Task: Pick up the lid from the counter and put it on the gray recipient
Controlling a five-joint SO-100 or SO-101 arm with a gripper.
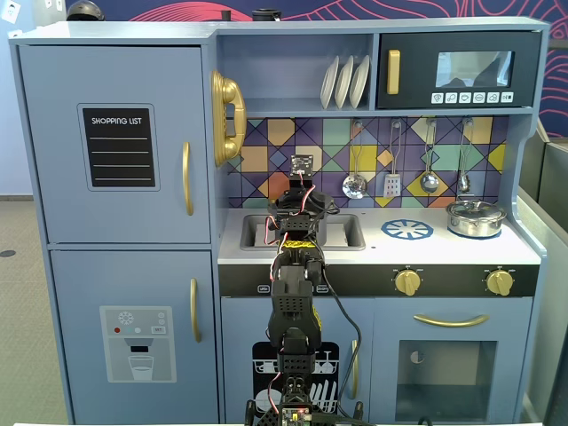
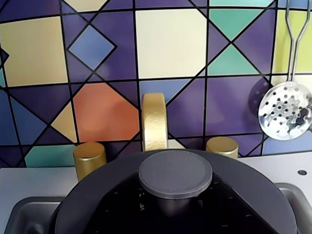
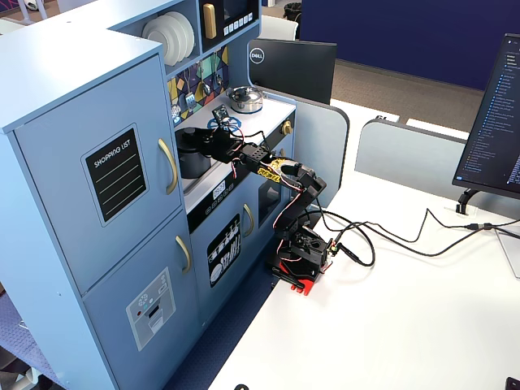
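The dark-gray lid (image 2: 175, 170), with its round central knob, fills the lower part of the wrist view, just in front of the gold faucet (image 2: 154, 122). My gripper (image 2: 175, 207) reaches over the lid, its black jaws closed around the knob's stem. In a fixed view the gripper (image 3: 205, 142) is at the top of the gray recipient (image 3: 189, 161), which stands in the sink. The lid covers the pot's top there; I cannot tell whether it rests on the rim. In the front fixed view my arm (image 1: 297, 202) hides the pot and the lid.
The sink (image 2: 24, 214) lies under the lid, with two gold tap knobs (image 2: 89, 158) behind it. A shiny silver lidded pot (image 1: 475, 217) stands at the counter's right, next to the blue-white burner print (image 1: 407, 230). A strainer ladle (image 2: 286, 117) hangs on the tiled wall.
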